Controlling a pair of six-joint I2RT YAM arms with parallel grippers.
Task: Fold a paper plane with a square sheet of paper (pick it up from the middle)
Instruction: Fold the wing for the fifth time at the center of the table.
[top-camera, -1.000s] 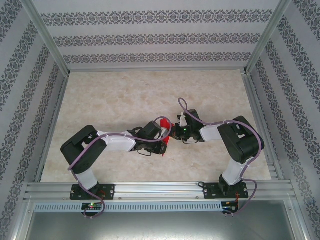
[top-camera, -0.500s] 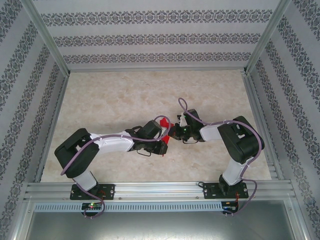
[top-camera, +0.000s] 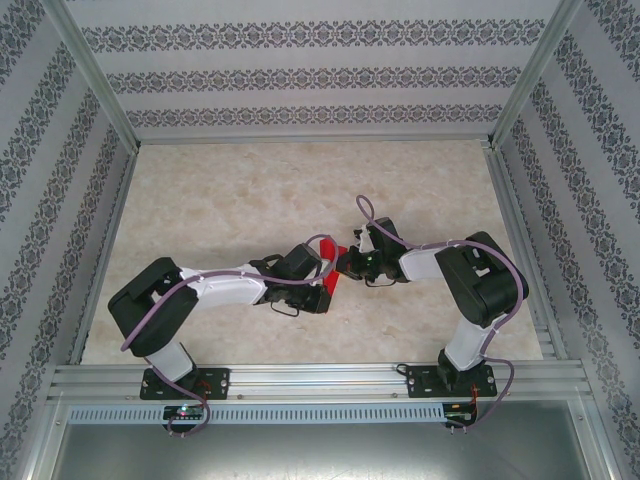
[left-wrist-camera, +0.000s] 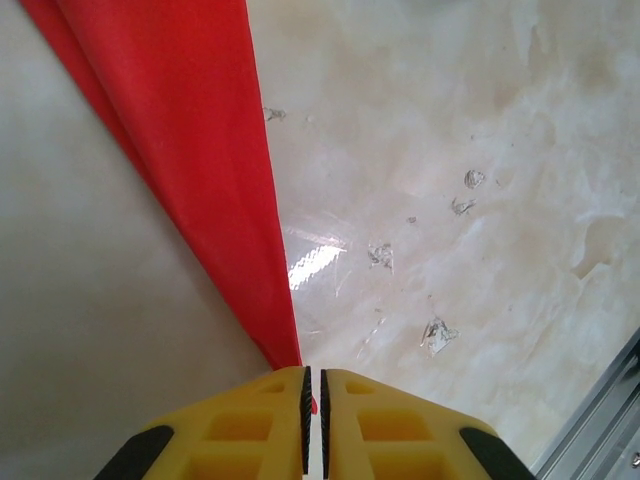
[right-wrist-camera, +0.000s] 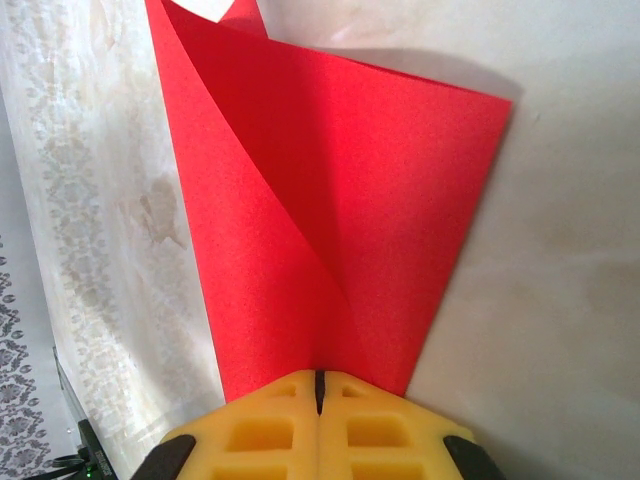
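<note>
Right wrist: plain red paper

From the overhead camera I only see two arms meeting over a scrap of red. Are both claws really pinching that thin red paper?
Observer: The right gripper is. Its wrist camera shows its jaws shut on the thin bright red paper sheet.
Visitor: And the left one?
Observer: The left gripper is still closing on it. Its jaws are almost together, and a narrow end of the paper runs into the slit between them.
Visitor: Is it a flat sheet?
Observer: No. The right wrist view shows a diagonal fold line rising from the jaws, and the top edge curls over.
</note>
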